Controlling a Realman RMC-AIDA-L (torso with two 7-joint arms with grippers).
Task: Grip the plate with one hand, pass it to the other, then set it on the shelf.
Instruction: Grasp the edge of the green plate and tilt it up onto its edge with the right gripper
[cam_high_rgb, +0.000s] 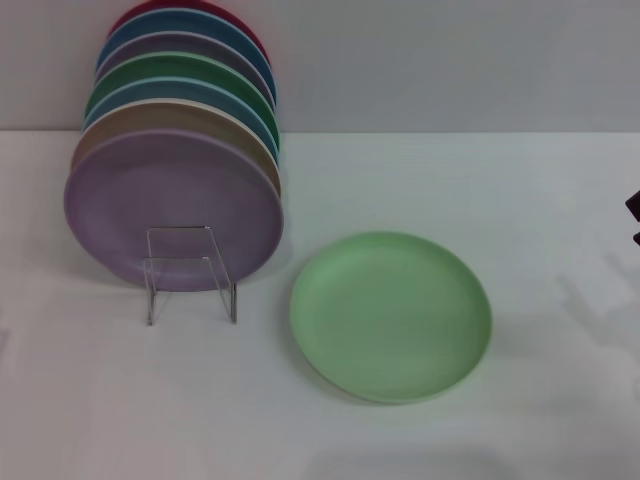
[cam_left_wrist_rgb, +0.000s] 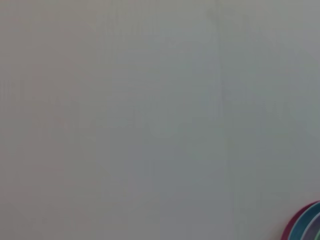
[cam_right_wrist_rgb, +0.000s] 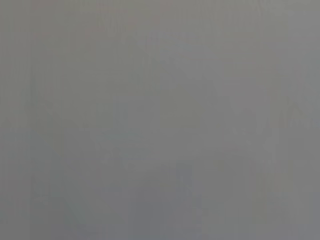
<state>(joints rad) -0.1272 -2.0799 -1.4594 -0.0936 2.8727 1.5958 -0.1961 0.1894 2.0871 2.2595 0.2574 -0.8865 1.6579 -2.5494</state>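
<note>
The mint-green plate (cam_high_rgb: 391, 316) is lying flat on the worktop (cam_high_rgb: 520, 200), just beside the metal wire stand (cam_high_rgb: 190, 272), awaiting pickup; the right gripper is open, but I cannot tell the left gripper's finger state.

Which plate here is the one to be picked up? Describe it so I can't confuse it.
On the white table, a row of upright plates leans behind a metal wire stand, with a lilac plate in front. The target is the mint plate to the right of them: the only one lying flat and alone.
</note>
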